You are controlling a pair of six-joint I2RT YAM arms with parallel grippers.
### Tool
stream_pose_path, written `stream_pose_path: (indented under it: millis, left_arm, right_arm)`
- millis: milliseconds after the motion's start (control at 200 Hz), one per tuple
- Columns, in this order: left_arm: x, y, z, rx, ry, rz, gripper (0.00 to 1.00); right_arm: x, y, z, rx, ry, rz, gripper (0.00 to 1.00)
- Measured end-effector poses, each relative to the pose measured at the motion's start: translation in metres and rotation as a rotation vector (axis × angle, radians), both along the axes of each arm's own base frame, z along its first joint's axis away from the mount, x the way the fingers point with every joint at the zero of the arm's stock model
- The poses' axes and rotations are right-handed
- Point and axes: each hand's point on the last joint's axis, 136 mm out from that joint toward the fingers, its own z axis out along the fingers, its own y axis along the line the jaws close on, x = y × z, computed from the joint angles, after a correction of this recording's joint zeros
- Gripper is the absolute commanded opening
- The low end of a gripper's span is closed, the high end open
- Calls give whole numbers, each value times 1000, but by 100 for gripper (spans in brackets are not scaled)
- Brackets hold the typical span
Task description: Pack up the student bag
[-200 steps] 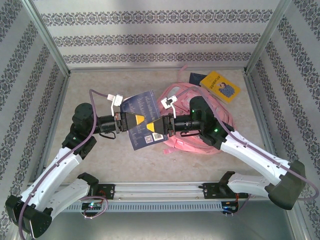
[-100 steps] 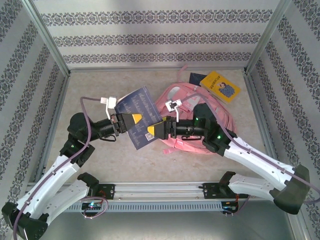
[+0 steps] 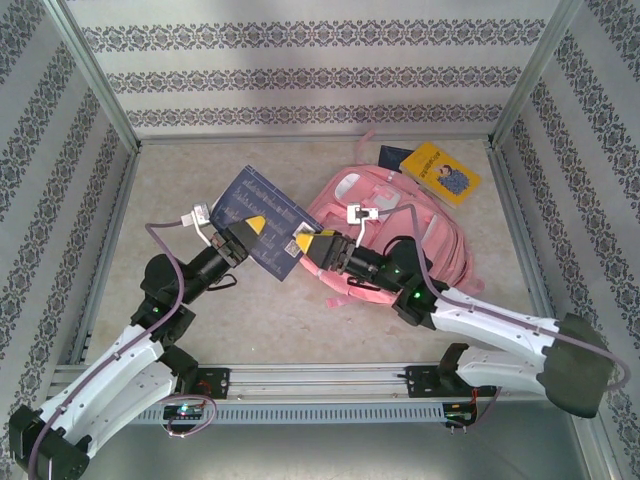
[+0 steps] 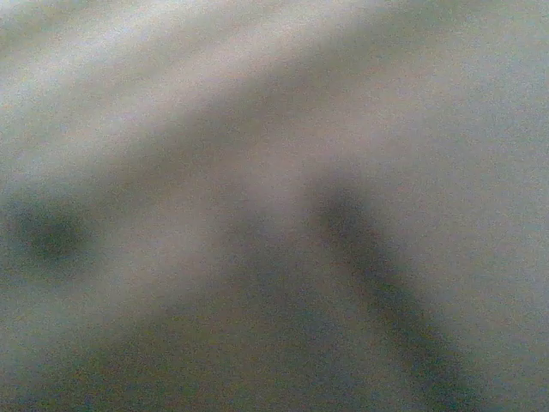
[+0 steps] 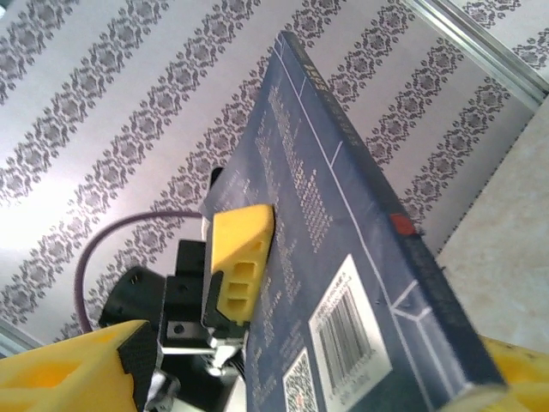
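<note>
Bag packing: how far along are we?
Done: nothing visibly packed. In hand: the left gripper clamps the dark blue book, held up beside the student bag; the right gripper is open at the book's edge. To do: get that book into the bag, then probably the yellow book lying behind it.

We find the top camera high above the blue book, looking down. The right wrist camera sits close beside the same book, facing roughly level across its cover. The left wrist view is blurred, perhaps pressed against it.
</note>
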Motion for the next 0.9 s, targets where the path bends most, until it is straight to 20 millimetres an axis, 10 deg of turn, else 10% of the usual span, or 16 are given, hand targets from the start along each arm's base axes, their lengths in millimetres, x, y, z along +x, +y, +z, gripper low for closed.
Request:
stream_pose_path:
  millis: [205, 455, 575, 695, 899]
  left_arm:
    - [4, 6, 3, -38, -1, 44, 0]
    - [7, 6, 3, -51, 7, 60, 0]
    - [9, 3, -5, -14, 40, 61, 32]
    - [14, -2, -14, 155, 81, 74, 64]
    - [51, -41, -22, 456, 143, -16, 71]
  right_arm:
    - [12, 24, -1, 66, 53, 30, 59]
    - [15, 37, -6, 94, 86, 39, 9]
    - [15, 31, -9, 55, 96, 11, 0]
    - [35, -16, -10, -24, 97, -148, 0]
    - [67, -155, 6, -105, 82, -590, 0]
